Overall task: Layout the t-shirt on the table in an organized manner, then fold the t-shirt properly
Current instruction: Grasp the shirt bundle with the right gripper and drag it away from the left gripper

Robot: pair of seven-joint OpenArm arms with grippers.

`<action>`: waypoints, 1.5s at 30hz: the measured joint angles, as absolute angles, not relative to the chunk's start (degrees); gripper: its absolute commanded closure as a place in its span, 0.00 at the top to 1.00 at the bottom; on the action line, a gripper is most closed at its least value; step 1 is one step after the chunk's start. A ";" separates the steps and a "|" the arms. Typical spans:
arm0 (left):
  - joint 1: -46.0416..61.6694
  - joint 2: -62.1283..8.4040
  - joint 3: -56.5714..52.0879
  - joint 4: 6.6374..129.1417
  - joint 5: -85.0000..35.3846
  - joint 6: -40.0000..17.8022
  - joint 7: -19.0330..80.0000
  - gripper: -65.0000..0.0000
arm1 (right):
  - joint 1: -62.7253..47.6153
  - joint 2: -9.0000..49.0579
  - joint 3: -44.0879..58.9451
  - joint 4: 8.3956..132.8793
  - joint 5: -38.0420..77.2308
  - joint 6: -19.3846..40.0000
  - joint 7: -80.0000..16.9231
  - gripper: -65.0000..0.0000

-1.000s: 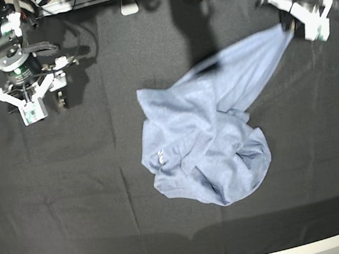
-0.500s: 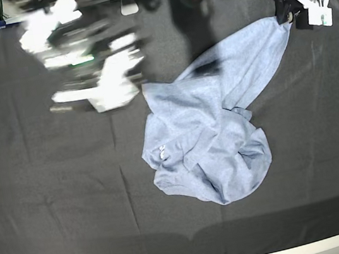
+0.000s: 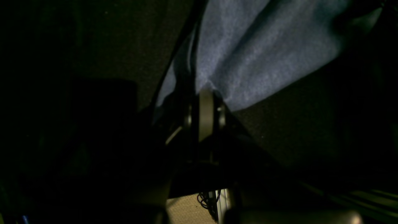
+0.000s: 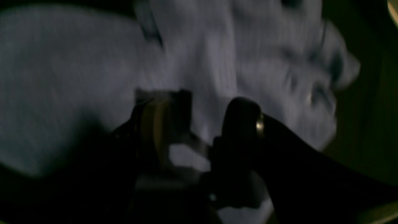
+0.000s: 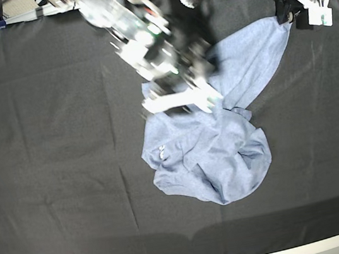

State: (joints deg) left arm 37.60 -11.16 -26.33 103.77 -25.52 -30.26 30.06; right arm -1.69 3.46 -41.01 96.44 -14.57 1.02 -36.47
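Only from base: crumpled t-shirt [image 5: 216, 158] whole.

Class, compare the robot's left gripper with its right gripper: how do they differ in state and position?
The left gripper is shut on a corner of the t-shirt; the right gripper is open, holding nothing. The left sits at the table's far edge; the right hangs over the crumpled shirt's middle. The right is motion-blurred; the left is sharp. Both work the same shirt.

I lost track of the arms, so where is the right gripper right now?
In the base view the right gripper hangs open over the upper left part of the crumpled t-shirt, near the middle of the table.
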 measured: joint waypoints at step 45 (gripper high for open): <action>37.21 -11.09 -26.15 103.90 -26.76 -31.24 29.63 0.00 | 1.80 8.71 -28.84 96.18 -24.93 -2.70 -45.76 0.00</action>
State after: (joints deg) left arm 37.21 -11.09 -26.15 103.90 -26.76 -31.24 29.63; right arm 1.80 8.71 -28.84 96.18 -24.93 -2.70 -45.76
